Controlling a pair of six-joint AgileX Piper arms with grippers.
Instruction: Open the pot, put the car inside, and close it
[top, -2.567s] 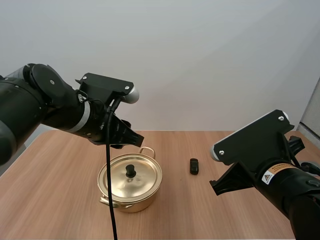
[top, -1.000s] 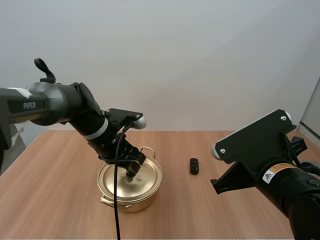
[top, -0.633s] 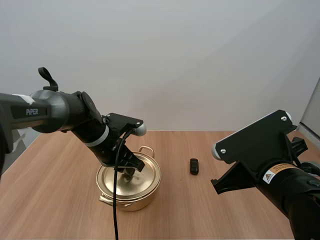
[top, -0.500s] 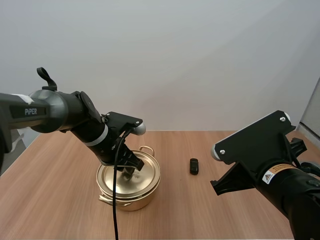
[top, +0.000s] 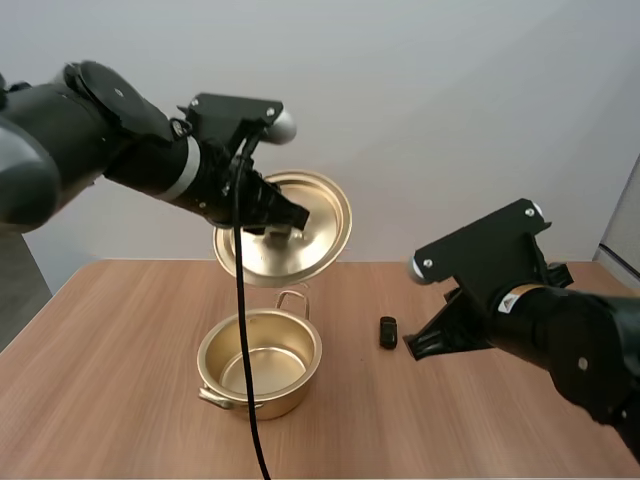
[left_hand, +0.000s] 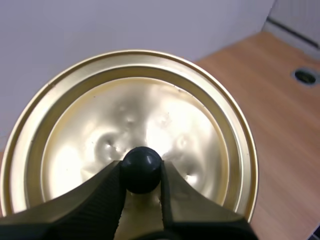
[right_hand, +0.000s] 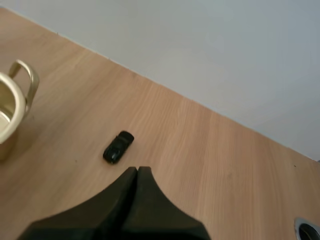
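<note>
Right end effector (right_hand: 136, 172), fingers together, nearer arm: small black toy car (right_hand: 118, 146) near its 11 o'clock on wooden counter (right_hand: 210, 165), axis 1-to-7; left end effector (left_hand: 141, 172) clamped on black knob (left_hand: 141, 162) of round golden metal lid (left_hand: 200, 115), high above open golden pot (top: 262, 402).

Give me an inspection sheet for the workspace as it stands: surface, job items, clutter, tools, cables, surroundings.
surface: wooden table.
job's things: pot open and upright on the table, nothing seen inside; lid held tilted in the air above it; car on the table to the right of the pot, apart from it.
clutter: nothing seen.
tools: left tool pinches the lid by its knob; right tool shut on nothing, above the table near the car.
cables: nothing seen apart from the robot's own.
surroundings: plain pale wall behind the table.
</note>
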